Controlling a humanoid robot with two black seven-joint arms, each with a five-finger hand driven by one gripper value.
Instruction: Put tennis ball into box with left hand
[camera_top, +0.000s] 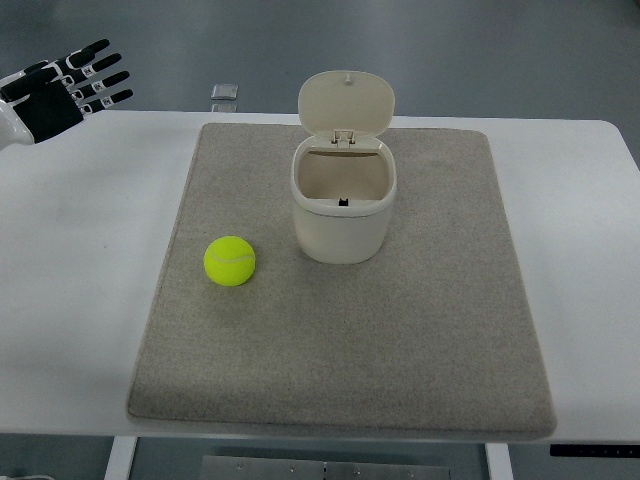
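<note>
Fingers (100, 72) spread and holding nothing, the left hand (60, 90) hangs at the far left corner of the white desk (80, 260), black with white joints, its white wrist running off the picture's left edge. Only this one arm shows from where I stand.

Well away from the hand, toward the near side and to its right, the tennis ball (230, 261) lies on a grey mat (400, 340) that covers most of the desk. It is bright yellow-green with a pale seam curving over the top, and nothing touches it.

Just beyond the ball on the same side, farther from the hand, stands the box (342, 205), a cream tub with rounded corners. It sits upright on the mat, close to the ball but apart from it. Its hinged lid (346, 103) is flipped up and back on the far side, so the mouth is open and the inside looks bare apart from a small dark mark on the near wall.

Off the desk, just past its far edge and to the right of the hand, a small grey square thing (225, 93) lies on the floor; I cannot make out what it is.
</note>
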